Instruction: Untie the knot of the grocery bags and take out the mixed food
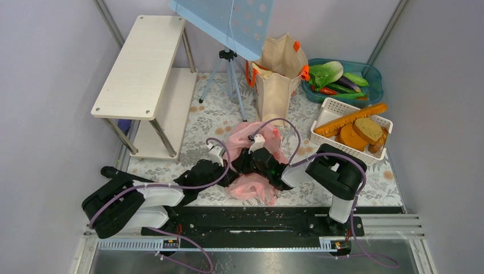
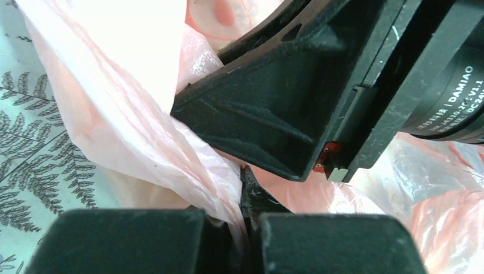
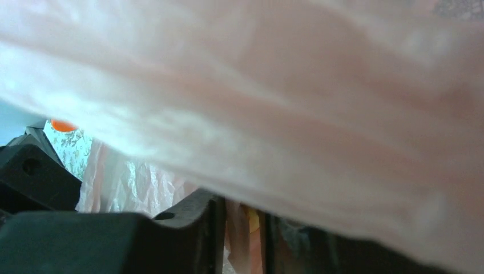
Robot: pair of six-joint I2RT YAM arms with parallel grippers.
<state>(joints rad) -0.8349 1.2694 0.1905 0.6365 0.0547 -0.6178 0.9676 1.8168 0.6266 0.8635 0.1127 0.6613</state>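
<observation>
The pink grocery bag (image 1: 242,136) lies crumpled at the middle of the floral table mat, and both grippers meet over it. My left gripper (image 1: 230,174) is shut, with a fold of the bag's film (image 2: 131,125) pinched between the left gripper's (image 2: 244,222) jaws. My right gripper (image 1: 259,162) sits just beyond it. In the right wrist view the bag (image 3: 285,103) drapes over the lens. The right gripper's (image 3: 242,234) jaws stand close together with a pink strand caught between them. The mixed food is hidden inside the bag.
A beige tote (image 1: 278,77) with orange handles stands behind the bag. At back right are a green basin (image 1: 374,91) of vegetables and a white basket (image 1: 325,111) of bread. A white shelf (image 1: 140,63) is at back left, with a tripod (image 1: 228,74) beside it.
</observation>
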